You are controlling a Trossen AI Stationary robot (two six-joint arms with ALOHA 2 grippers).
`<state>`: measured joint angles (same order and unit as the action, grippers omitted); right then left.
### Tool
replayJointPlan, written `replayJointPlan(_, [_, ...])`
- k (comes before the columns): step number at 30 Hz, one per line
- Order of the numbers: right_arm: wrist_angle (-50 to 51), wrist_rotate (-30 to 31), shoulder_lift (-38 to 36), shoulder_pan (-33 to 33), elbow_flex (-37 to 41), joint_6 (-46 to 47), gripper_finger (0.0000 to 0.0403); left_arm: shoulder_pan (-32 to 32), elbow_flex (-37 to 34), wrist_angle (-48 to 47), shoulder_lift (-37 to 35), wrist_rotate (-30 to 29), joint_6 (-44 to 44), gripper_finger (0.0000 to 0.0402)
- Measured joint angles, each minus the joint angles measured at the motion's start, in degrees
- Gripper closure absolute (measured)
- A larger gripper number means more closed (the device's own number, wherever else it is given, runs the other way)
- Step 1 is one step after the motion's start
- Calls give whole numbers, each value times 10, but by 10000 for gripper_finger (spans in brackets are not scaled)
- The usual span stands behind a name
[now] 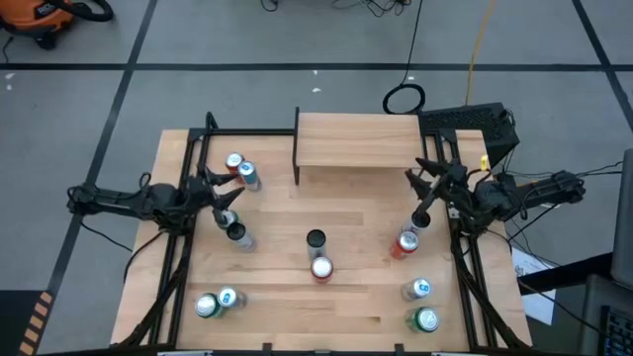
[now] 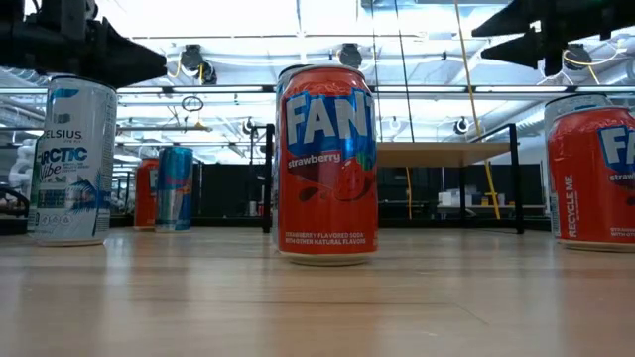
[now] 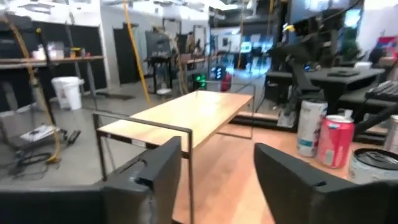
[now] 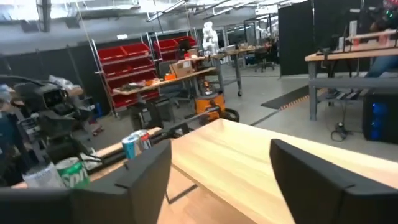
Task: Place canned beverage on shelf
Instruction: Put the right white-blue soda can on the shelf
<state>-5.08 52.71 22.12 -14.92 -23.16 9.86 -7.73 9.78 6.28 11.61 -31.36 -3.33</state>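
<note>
While both arms hang above the table, I see nothing in either grip. My left gripper [image 3: 214,180] shows its two dark fingers spread apart with only bare wood and the shelf [image 1: 358,140] between them; it sits over the table's left side, just above a dark-topped can [image 1: 237,234]. My right gripper [image 4: 221,180] also has its fingers parted around nothing, hovering near the shelf's right end, just above a red can [image 1: 405,243].

From overhead the shelf stands at the far middle of the table, its top bare; its black legs show at the ends of the board. Cans stand all around: a red one and a blue one [image 1: 246,174] near the shelf's left end, a green and a white one at the near left, a white and a green one at the near right.

At table height the strawberry Fanta can [image 2: 326,164] fills the centre and mostly hides the black-topped can [image 1: 316,240] behind it. A second Fanta at the right edge is cut off by the frame. The white Celsius can [image 2: 72,161] stands left, its top under the dark gripper above it. Labels overhead are too small to read.
</note>
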Motion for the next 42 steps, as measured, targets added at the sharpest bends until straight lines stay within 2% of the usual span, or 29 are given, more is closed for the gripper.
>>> replayJointPlan(4, [16,0,25,0,0,31,110,0,38,-36,42,-4,0,130])
replayJointPlan(8, [16,0,51,0,0,44,104,12,65,-41,74,-5,0,105])
replayJointPlan(14, [-2,0,70,0,0,-3,107,65,80,-43,108,-4,-1,102])
replayJointPlan(20, [-15,-2,69,0,0,27,109,126,80,-21,145,105,0,102])
replayJointPlan(27, [22,-16,69,0,0,84,110,170,80,52,201,183,11,102])
replayJointPlan(31, [27,-20,69,6,0,103,110,191,83,84,245,203,15,102])
replayJointPlan(33, [51,-23,70,12,-8,111,110,200,97,85,271,210,15,102])
replayJointPlan(38, [114,-88,84,33,-63,127,110,210,146,87,343,224,13,102])
replayJointPlan(42, [230,-113,108,44,-140,148,110,213,178,93,387,224,-6,102])
